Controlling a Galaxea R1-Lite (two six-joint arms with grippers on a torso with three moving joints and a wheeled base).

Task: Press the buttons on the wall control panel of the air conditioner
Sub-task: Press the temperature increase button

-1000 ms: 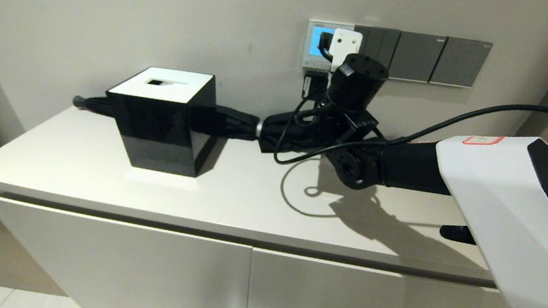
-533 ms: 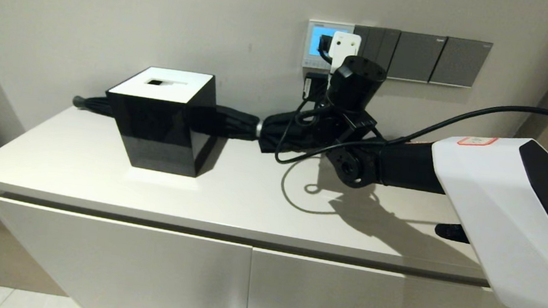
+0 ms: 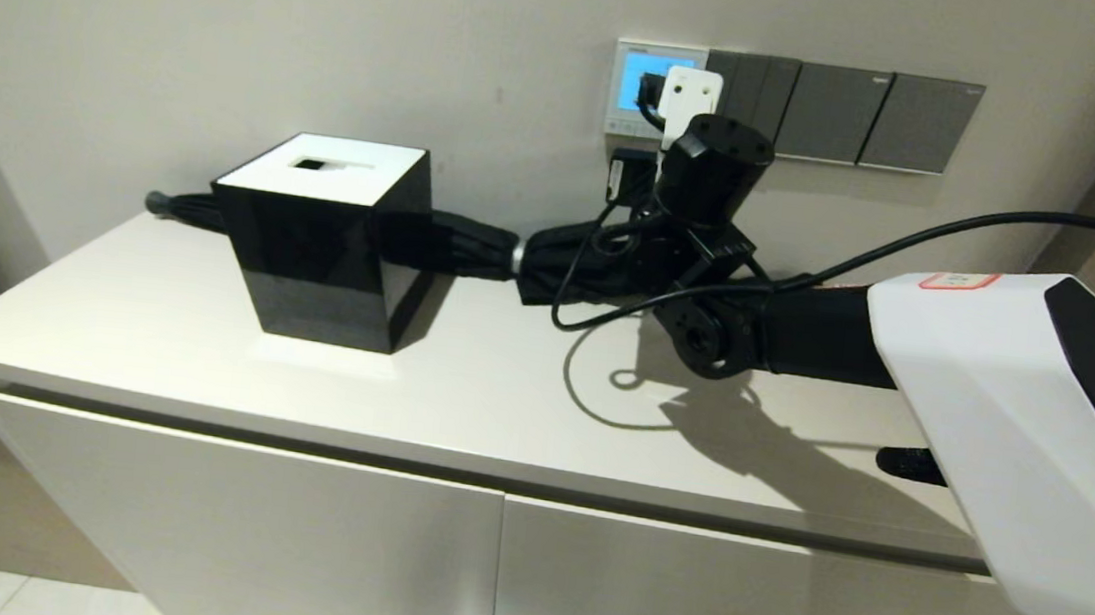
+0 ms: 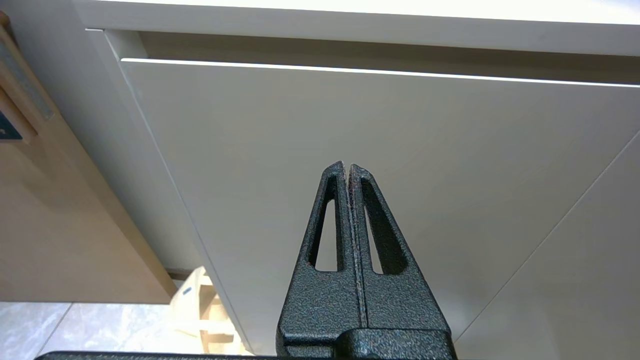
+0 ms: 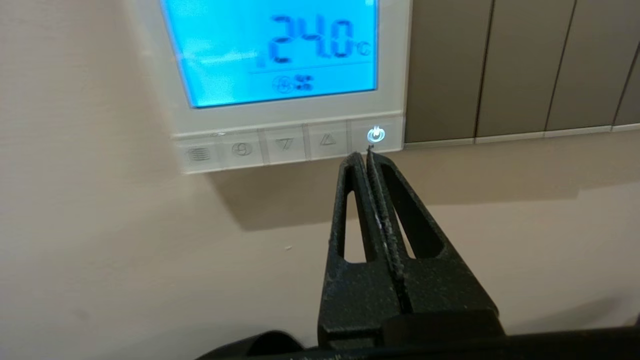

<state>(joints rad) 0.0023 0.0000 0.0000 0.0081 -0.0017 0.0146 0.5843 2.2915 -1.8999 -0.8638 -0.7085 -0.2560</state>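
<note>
The air conditioner's wall control panel (image 5: 280, 80) sits on the wall above the counter (image 3: 460, 380), left of the dark switch plates (image 3: 872, 118), its screen lit blue and reading 24.0. The right gripper (image 5: 363, 156), jaws together, points just below the lit power button (image 5: 376, 135) in the row of buttons (image 5: 287, 145); over the last second it has barely shifted, suggesting a press in progress. Actual contact is unclear. The left gripper (image 4: 347, 167), jaws together, hangs before the cabinet front.

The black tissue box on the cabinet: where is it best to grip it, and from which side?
Probably from above, with the jaws across two opposite side walls near the white top of the black tissue box. It stands upright and tapers downward, so the wider top resists slipping.
</note>
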